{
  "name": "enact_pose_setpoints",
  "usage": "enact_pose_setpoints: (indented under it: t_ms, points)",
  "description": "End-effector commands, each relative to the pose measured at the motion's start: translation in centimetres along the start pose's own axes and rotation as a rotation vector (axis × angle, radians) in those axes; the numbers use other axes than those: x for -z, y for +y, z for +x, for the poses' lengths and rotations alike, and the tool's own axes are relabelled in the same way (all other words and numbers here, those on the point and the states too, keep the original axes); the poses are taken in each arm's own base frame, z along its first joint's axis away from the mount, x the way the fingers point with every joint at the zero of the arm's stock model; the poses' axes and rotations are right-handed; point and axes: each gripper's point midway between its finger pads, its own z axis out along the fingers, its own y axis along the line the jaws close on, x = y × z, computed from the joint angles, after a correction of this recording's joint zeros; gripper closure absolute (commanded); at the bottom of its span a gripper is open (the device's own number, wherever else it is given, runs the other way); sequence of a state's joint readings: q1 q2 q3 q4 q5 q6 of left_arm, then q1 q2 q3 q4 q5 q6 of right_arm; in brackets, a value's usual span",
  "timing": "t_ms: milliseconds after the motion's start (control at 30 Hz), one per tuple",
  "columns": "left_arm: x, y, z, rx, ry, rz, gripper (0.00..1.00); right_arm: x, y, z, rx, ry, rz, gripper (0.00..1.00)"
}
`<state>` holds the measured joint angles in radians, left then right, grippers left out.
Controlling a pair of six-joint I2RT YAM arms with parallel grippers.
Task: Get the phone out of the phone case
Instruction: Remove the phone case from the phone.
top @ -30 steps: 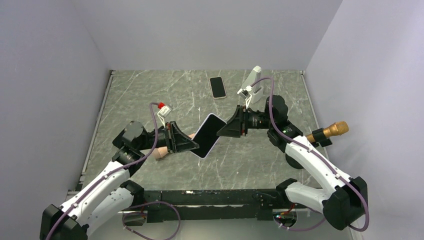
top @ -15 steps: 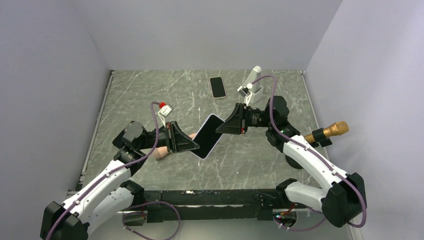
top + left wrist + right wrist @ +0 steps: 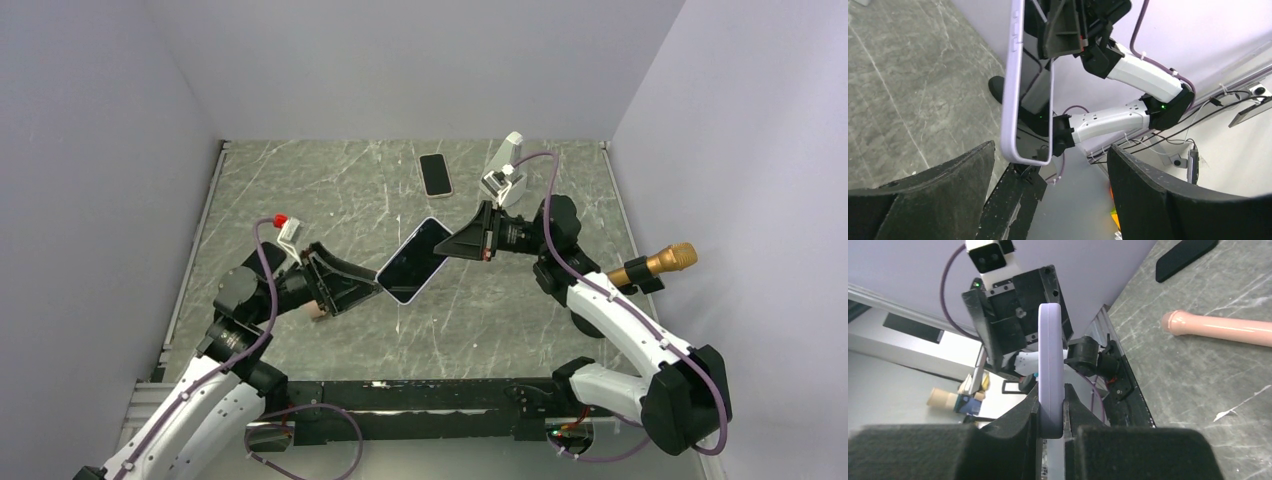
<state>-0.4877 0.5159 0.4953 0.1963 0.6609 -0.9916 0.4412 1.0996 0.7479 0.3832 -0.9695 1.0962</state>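
Right gripper (image 3: 1050, 416) first: its two black fingers are clamped on the upper end of the lilac round-cornered phone case (image 3: 1050, 365), pinching it edge-on, and the hold looks firm. Inside sits the dark glass-fronted phone (image 3: 412, 260), not out yet. It hangs in mid-air above the middle of the grey marbled tabletop (image 3: 300, 190), tilted with its low corner toward the left arm.

Now the left gripper (image 3: 362, 288), and here's the change! Half a second ago it was tight up against the lower end of the case. Now its jaws stand wide apart, and the wrist view shows the case's bottom edge floating between the two pads (image 3: 1158, 200), touching neither. The whole left arm has drawn back toward its own side, and the phone has swung flatter in the right gripper's sole custody.

What does that mean? I read it as a let-go and re-aim. Nothing has separated: the lilac rim wraps the screen on every side I can see. The left gripper likely needs a fresh bite on that rim, or a push on the back.

Further out, a smooth pink rod (image 3: 1220, 327) lies on the table beneath the left gripper. A second flat black phone (image 3: 434, 174) lies at the back, and a gold-headed microphone (image 3: 658, 263) sits off by the right arm.
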Motion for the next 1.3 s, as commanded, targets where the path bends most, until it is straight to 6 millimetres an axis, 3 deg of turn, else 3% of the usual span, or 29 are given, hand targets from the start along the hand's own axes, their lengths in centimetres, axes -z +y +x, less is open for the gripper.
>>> enact_pose_setpoints:
  t_ms: [0, 567, 667, 733, 833, 1033, 1267]
  points:
    - [-0.3, 1.3, 0.2, 0.055, -0.016, -0.029, 0.18, 0.5, 4.1, -1.4, 0.059, -0.043, -0.121, 1.0]
    - [-0.6, -1.5, -0.1, -0.026, 0.027, 0.127, 0.71, 0.8, 4.9, -0.6, 0.057, 0.01, -0.159, 1.0]
    - [-0.6, -1.9, 0.1, -0.045, 0.06, 0.16, 0.89, 0.8, 5.0, -0.6, 0.06, 0.018, -0.166, 1.0]
    - [-0.6, -2.1, 0.3, -0.057, 0.08, 0.177, 0.95, 0.8, 5.2, -0.5, 0.066, 0.029, -0.177, 1.0]
    - [-0.3, -2.9, 0.7, -0.106, 0.118, 0.249, 1.0, 1.0, 5.7, -0.1, 0.076, 0.056, -0.202, 1.0]
    - [0.9, -3.4, 2.4, -0.239, 0.282, 0.418, 1.0, 1.5, 7.5, 0.4, 0.048, 0.114, -0.264, 1.0]
    - [-1.1, -0.1, 0.6, -0.191, 0.297, 0.4, 1.0, 1.6, 9.1, 0.1, -0.018, 0.119, -0.344, 1.0]
